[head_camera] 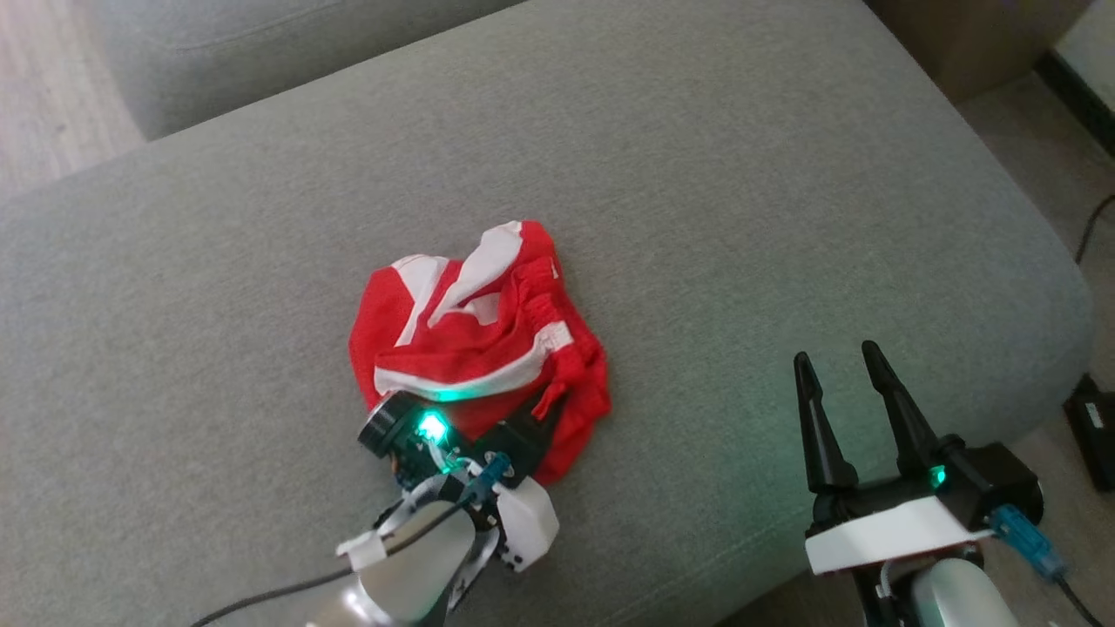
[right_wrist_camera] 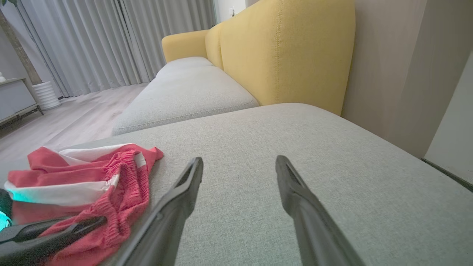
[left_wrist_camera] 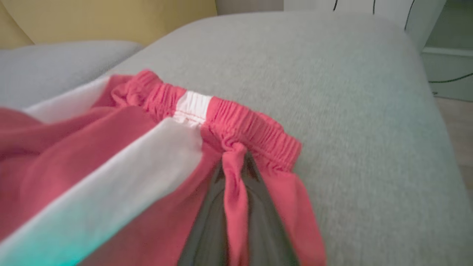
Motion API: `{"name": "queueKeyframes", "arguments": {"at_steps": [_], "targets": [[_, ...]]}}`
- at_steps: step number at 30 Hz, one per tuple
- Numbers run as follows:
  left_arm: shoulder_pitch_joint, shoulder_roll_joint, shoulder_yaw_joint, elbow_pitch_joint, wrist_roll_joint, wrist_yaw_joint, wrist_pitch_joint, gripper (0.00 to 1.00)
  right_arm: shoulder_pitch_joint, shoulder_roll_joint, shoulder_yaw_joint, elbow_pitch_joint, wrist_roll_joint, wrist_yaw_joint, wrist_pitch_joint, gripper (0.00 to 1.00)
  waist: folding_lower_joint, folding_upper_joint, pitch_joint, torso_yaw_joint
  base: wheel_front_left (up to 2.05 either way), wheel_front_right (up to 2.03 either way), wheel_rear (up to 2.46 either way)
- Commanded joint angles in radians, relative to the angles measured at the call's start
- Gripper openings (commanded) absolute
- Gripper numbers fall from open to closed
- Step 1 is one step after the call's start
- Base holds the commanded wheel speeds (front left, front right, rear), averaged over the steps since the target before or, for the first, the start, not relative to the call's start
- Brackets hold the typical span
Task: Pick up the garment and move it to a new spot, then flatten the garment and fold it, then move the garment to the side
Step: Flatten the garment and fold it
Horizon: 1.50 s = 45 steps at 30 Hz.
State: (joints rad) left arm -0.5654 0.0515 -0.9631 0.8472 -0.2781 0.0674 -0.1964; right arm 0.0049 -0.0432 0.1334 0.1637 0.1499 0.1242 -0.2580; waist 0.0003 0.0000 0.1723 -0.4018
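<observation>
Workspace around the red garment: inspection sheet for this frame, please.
Surface: grey sofa cushion, flat.
Job's things: red-and-white garment, crumpled on the cushion.
Clutter: nothing seen.
Pincers: left pincer shut on a fold of the garment by its waistband; right pincer open, above bare cushion, apart from the garment.
Cables: dark cable beside the sofa, at right.
Surroundings: yellow backrest, grey curtains, wood floor.

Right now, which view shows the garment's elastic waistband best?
The left wrist view: the waistband sits close and central, its gathers clear, with a fold of the garment pinched between the left fingers just below. The head view shows the waistband small amid crumpled cloth; the right wrist view catches it side-on, lower left.
</observation>
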Motion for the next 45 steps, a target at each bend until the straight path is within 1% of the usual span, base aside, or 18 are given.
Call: {"name": "queueKeyframes", "arguments": {"at_steps": [1,7,9,12,14,15,19,21,23,26,31,32,33,34,38,40,43,45], "targets": [[-0.053,-0.001,0.019,-0.026,-0.011,-0.006,-0.018,0.0,-0.024,-0.007,0.02,-0.028,0.007,0.007,-0.004,1.0,-0.0003,0.0,-0.013,-0.004,0.0,0.0,0.0],[-0.157,-0.001,0.031,-0.176,-0.135,-0.047,-0.062,0.0,-0.002,-0.007,0.009,-0.016,0.01,0.007,-0.004,1.0,-0.0003,0.0,-0.078,0.008,0.0,0.0,0.0],[-0.217,-0.001,0.061,-0.265,-0.165,-0.044,-0.064,0.0,0.007,-0.007,0.008,-0.012,0.009,0.007,-0.004,1.0,-0.0003,0.0,-0.101,0.02,0.0,0.0,0.0],[-0.282,-0.001,0.146,-0.418,-0.185,-0.024,-0.065,0.0,0.022,-0.007,0.013,-0.005,0.001,0.007,-0.004,1.0,-0.0003,0.0,-0.136,0.042,0.0,0.0,0.0],[-0.292,-0.001,0.196,-0.479,-0.198,-0.009,-0.065,0.0,0.03,-0.007,0.013,-0.005,-0.001,0.007,-0.004,1.0,-0.0003,0.0,-0.149,0.062,0.0,0.0,0.0],[-0.282,-0.001,0.211,-0.492,-0.214,-0.013,-0.065,0.0,0.033,-0.007,0.009,-0.007,-0.004,0.007,-0.004,1.0,-0.0003,0.0,-0.154,0.073,0.0,0.0,0.0],[-0.151,-0.001,0.278,-0.504,-0.286,-0.037,-0.065,0.0,0.038,-0.007,0.01,-0.012,-0.006,0.007,-0.004,1.0,-0.0003,0.0,-0.155,0.119,0.0,0.0,0.0],[-0.029,-0.001,0.321,-0.5,-0.327,-0.039,-0.065,0.0,0.041,-0.007,0.004,-0.017,-0.013,0.007,-0.004,1.0,-0.0003,0.0,-0.15,0.145,0.0,0.0,0.0],[0.102,-0.001,0.359,-0.482,-0.369,-0.056,-0.065,0.0,0.047,-0.007,-0.008,-0.019,-0.021,0.007,-0.004,1.0,-0.0003,0.0,-0.143,0.171,0.0,0.0,0.0],[0.25,-0.001,0.395,-0.417,-0.37,-0.084,-0.065,0.0,0.055,-0.007,-0.023,-0.021,-0.032,0.007,-0.004,1.0,-0.0003,0.0,-0.131,0.213,0.0,0.0,0.0],[0.361,-0.001,0.434,-0.375,-0.378,-0.109,-0.065,0.0,0.056,-0.007,-0.038,-0.026,-0.044,0.007,-0.004,1.0,-0.0003,0.0,-0.122,0.276,0.0,0.0,0.0],[0.373,-0.001,0.435,-0.375,-0.378,-0.107,-0.065,0.68,0.056,-0.007,-0.038,-0.026,-0.045,0.007,-0.004,1.0,-0.0003,0.0,-0.123,0.286,0.0,0.0,0.0],[0.373,-0.001,0.435,-0.375,-0.378,-0.107,-0.065,0.68,0.056,-0.007,-0.038,-0.026,-0.045,0.007,-0.004,1.0,-0.0003,0.0,-0.123,0.286,0.0,0.0,0.0],[0.38,-0.001,0.44,-0.377,-0.374,-0.097,-0.065,1.0,0.055,-0.007,-0.04,-0.026,-0.043,0.007,-0.004,1.0,-0.0003,0.0,-0.126,0.295,0.0,0.0,0.0],[0.408,-0.001,0.47,-0.41,-0.337,-0.057,-0.065,1.0,0.056,-0.007,-0.038,-0.025,-0.037,0.007,-0.004,1.0,-0.0003,0.0,-0.138,0.318,0.0,0.0,0.0],[0.42,0.0,0.471,-0.424,-0.321,-0.063,-0.065,1.0,0.059,-0.007,-0.039,-0.026,-0.034,0.007,-0.004,1.0,-0.0003,0.0,-0.144,0.326,0.0,0.0,0.0],[0.408,0.031,0.466,-0.457,-0.283,-0.049,-0.057,1.0,0.066,-0.007,-0.044,-0.028,-0.032,0.007,-0.004,1.0,-0.0003,0.0,-0.149,0.334,0.0,0.0,0.0],[0.382,0.05,0.459,-0.499,-0.269,-0.038,-0.017,1.0,0.072,-0.007,-0.049,-0.028,-0.031,0.007,-0.004,1.0,-0.0003,0.0,-0.152,0.339,0.0,0.0,0.0]]}}
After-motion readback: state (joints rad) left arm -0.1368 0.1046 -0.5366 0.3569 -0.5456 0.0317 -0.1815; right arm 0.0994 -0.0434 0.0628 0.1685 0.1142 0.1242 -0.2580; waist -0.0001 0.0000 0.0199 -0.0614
